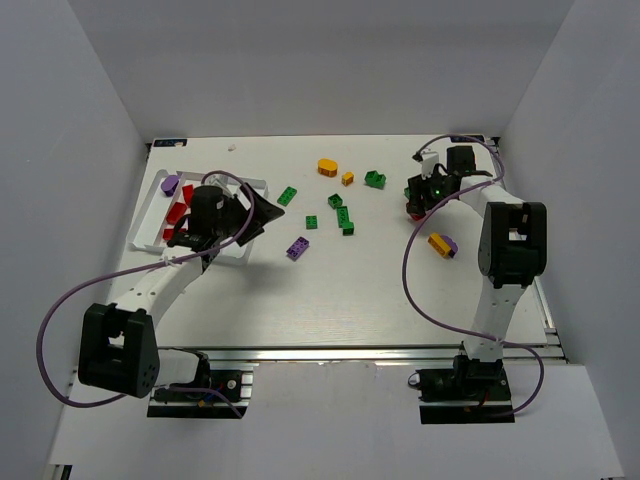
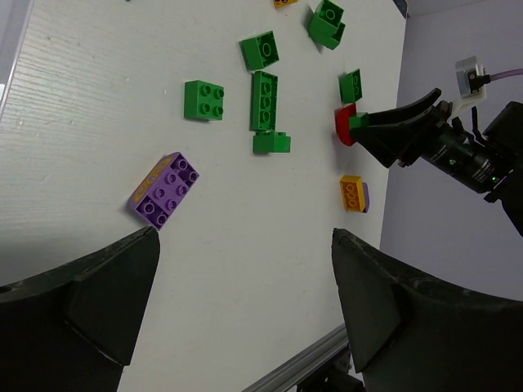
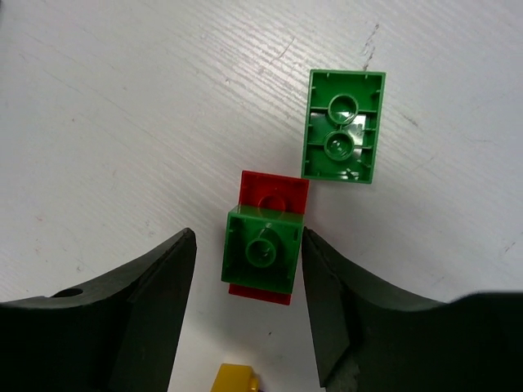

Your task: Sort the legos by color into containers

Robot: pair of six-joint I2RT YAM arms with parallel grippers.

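Note:
The white tray (image 1: 148, 212) lies at the left and holds red bricks (image 1: 180, 212) and a purple one (image 1: 170, 184). My left gripper (image 1: 262, 210) hangs over the tray's right end; in the left wrist view it (image 2: 245, 237) is open and empty, with a purple brick (image 2: 165, 189) just beyond its left finger. My right gripper (image 1: 416, 205) is open in its wrist view (image 3: 248, 245), straddling a small green brick (image 3: 261, 249) stacked on a red brick (image 3: 275, 196). Its right finger is against the green brick and a gap shows on the left.
Green bricks (image 1: 343, 215) (image 1: 312, 221) (image 1: 287, 196) (image 1: 375, 179) and orange ones (image 1: 327, 167) (image 1: 347, 178) lie scattered mid-table. An upturned green brick (image 3: 343, 125) sits just beyond the stack. An orange-and-purple pair (image 1: 442, 244) lies nearer the right arm. Walls enclose the table.

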